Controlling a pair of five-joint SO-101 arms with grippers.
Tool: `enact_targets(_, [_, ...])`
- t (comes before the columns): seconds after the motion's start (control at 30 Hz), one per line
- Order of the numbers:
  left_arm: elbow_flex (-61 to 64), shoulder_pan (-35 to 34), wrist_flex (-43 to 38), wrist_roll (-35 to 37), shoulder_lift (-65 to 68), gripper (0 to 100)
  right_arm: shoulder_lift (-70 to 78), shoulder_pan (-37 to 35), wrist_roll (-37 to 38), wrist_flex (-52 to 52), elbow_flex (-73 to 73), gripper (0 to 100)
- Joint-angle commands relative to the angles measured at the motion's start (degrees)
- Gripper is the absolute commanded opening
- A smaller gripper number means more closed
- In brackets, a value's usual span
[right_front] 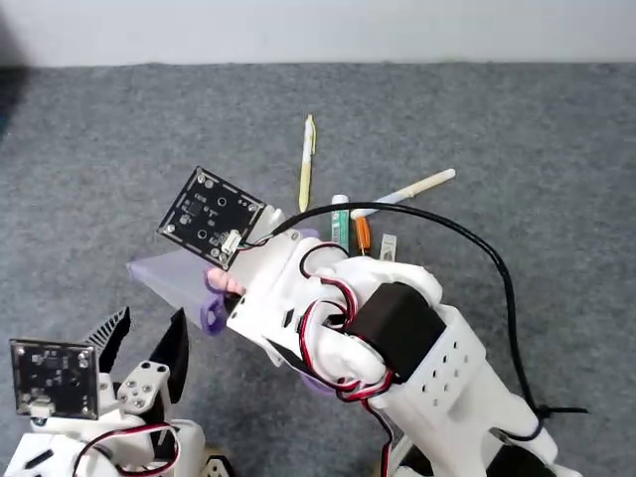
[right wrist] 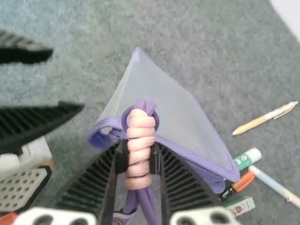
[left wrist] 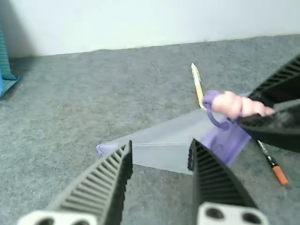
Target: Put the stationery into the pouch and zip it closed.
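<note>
Left gripper point(right_front: 151, 323): fingers spread, nothing between them, well above the near-left of the grey mat point(right_front: 517, 129). Its mouth faces the pouch point(right_front: 169, 276). In the left wrist view the pouch's free corner is off to the left. The pouch's middle lines up with the gap between the fingers but touches neither.

Pouch long axis: runs from that free corner on the left to the zip end on the right, where the pink pull point(right wrist: 139, 124) sits. The zip end looks raised off the mat and the corner end rests down. I cannot tell how far the zip is open.

Right gripper point(right wrist: 138, 152): pressed onto the pink pull, one finger on either side, with the purple loop threaded through the pull's tip.

Right of that arm: the stationery is all outside the pouch, lying loose in a cluster. I see a yellow pen point(right_front: 307, 164), a green-capped stick point(right_front: 341, 221), an orange-tipped pen point(right_front: 362, 235) and a pale pen point(right_front: 409, 189).

Judgement: the next move turns on the pouch's middle lying straight ahead of the left gripper, which is the nearer arm for anchoring it. The right arm is nearer the pens but occupied by the pull. Its body also lies between the left gripper and the cluster.
</note>
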Motion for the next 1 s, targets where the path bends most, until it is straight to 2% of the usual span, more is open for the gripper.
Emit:
enact_targets(0.0, [-2.07,-0.97,0.97,-0.79,-0.26,20,-0.40,-0.57,-0.53,0.66,-2.37,0.8])
enact_targets(0.23, [-2.07,-0.26,0.53,-0.53,0.09,20,-0.40,-0.57,-0.53,0.22,-2.55,0.8])
enact_targets(0.37, [-1.89,5.36,0.62,-0.26,0.09,20,-0.40,-0.57,-0.53,0.22,-2.55,0.8])
enact_targets(0.53, [-0.75,8.44,0.62,2.90,0.18,20,-0.40,-0.66,-0.53,0.22,-2.55,0.8])
enact_targets(0.97, [4.88,8.88,-3.87,2.73,5.36,20,-0.40,-3.21,-0.53,0.22,-2.55,0.8])
